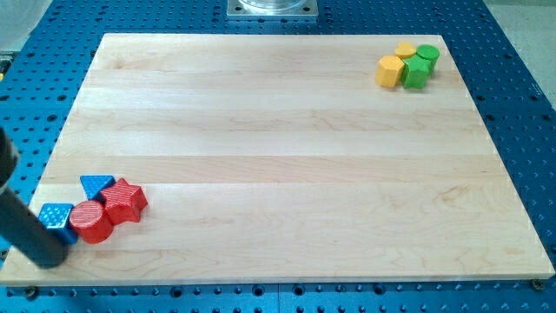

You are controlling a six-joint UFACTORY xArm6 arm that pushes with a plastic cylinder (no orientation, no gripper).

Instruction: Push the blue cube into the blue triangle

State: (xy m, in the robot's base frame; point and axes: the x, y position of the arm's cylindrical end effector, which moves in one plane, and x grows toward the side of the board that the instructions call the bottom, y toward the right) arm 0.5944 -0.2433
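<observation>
- Wooden board point(287, 156) lay on blue perforated table point(521, 87).
- I saw my tip point(54, 257) touching the blue cube point(56, 216), lower left, partly covering it.
- Blue triangle point(95, 184) sat just beyond, half-hidden by red blocks point(109, 211).

Wooden board point(278, 156): red cylinder point(90, 221) and red star point(126, 201) near bottom-left corner; two yellow blocks point(390, 70), point(406, 50) and two green blocks point(415, 73), point(427, 56) clustered near top-right corner.

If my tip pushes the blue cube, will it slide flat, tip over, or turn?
The blue cube looks low with a flat base, so it probably slides rather than tips. My tip sits at its lower-left side, so an off-centre push may turn it. The red cylinder appears to touch it and would likely move too.
</observation>
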